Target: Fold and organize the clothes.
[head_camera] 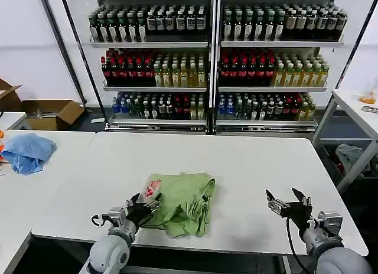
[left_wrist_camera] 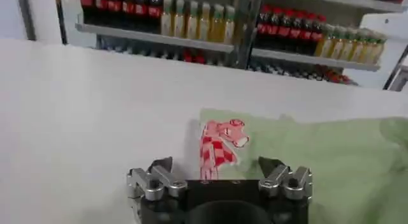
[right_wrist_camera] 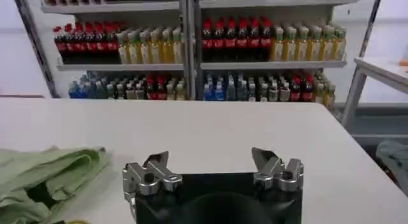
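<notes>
The clothes are a light green shirt, folded into a rough bundle on the white table near its front edge. A red and white print shows on its left corner. My left gripper stands open at that corner, its fingers straddling the print just above the cloth. My right gripper hangs open over bare table to the shirt's right, holding nothing. In the right wrist view the shirt lies off to one side of the open right gripper.
A light blue cloth lies on a second table at the left. Shelves of bottles stand behind the table. A cardboard box sits on the floor at the back left. Another table stands at the right.
</notes>
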You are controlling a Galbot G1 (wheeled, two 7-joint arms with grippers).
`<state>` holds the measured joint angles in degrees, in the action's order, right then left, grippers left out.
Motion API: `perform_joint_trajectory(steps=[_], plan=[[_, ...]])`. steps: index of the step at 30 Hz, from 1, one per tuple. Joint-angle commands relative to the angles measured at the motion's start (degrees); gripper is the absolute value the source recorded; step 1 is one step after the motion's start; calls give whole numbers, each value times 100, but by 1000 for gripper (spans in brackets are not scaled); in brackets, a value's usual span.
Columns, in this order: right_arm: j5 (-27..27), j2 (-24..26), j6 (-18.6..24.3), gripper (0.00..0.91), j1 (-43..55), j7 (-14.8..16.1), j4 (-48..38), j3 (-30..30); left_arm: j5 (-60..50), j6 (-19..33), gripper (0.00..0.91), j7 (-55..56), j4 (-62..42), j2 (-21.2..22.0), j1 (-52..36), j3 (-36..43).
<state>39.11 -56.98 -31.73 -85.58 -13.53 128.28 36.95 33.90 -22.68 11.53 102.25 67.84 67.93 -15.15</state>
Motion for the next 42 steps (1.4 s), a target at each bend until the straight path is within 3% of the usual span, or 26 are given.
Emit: perform_joint_trajectory(steps=[1,22,29,33,38,42], plan=[[1,-33,-7,907,-18,-10,36,13,1023,-127,20,-178,-43,65,-30,-20],[2,-77,-14,907,-275,-35,216,178,4115,155,20,-402,-254,285,-58,-601],[23,-75,-14,907,-297,-45,255,217,5067,152,20,-352,-242,202,-47,-1351],[53,-67,-8,907,-260,-42,244,220,5156,57,20,-270,-104,-161,1,-2286],[111,-53,-9,907,-91,-45,211,175,4754,-357,20,-52,544,-1052,143,-3876],[124,-54,-9,907,-4,-42,190,135,4392,-727,20,-115,938,-1674,54,-4376]])
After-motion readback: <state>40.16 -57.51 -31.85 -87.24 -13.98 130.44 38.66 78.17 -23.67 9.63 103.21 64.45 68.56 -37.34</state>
